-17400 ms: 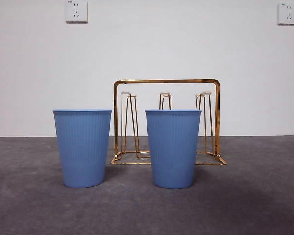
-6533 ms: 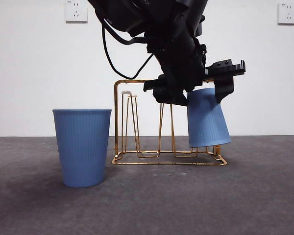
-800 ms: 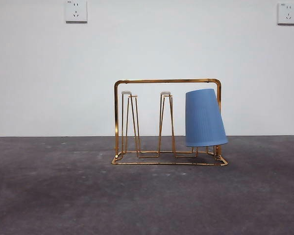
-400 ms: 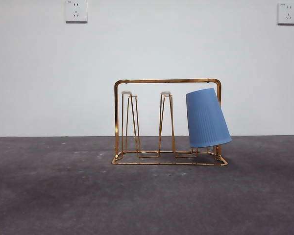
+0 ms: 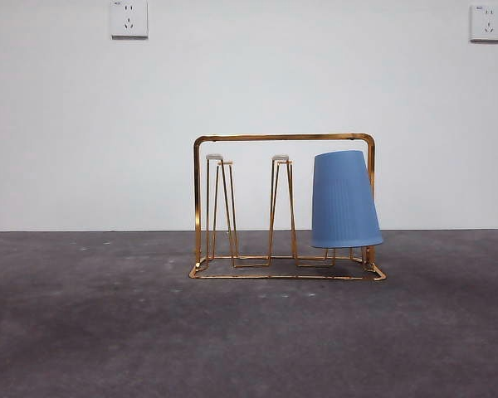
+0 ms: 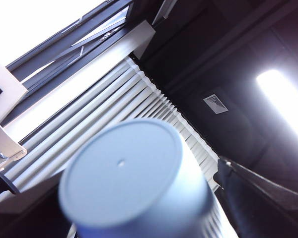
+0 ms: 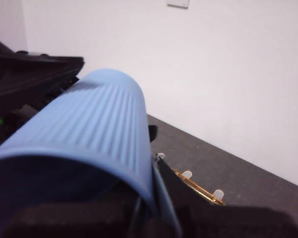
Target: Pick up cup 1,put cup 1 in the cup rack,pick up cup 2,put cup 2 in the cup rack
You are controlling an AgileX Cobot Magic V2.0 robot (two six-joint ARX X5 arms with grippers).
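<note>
Blue second cup [image 6: 124,183] hangs in the air before my left gripper [image 6: 154,223], whose grip I cannot tell; my right gripper [image 7: 154,213] pinches its rim. The gold cup rack [image 5: 282,138] carries the first cup [image 5: 344,199] upside down at its right end

One cup [image 5: 344,201] is sitting upside down over the rightmost prongs of the cup rack [image 5: 282,138], which is standing on the table [image 5: 108,332] before the wall. A second cup [image 7: 84,144] is lying in the right gripper [image 7: 144,218], above and short of the rack.
</note>
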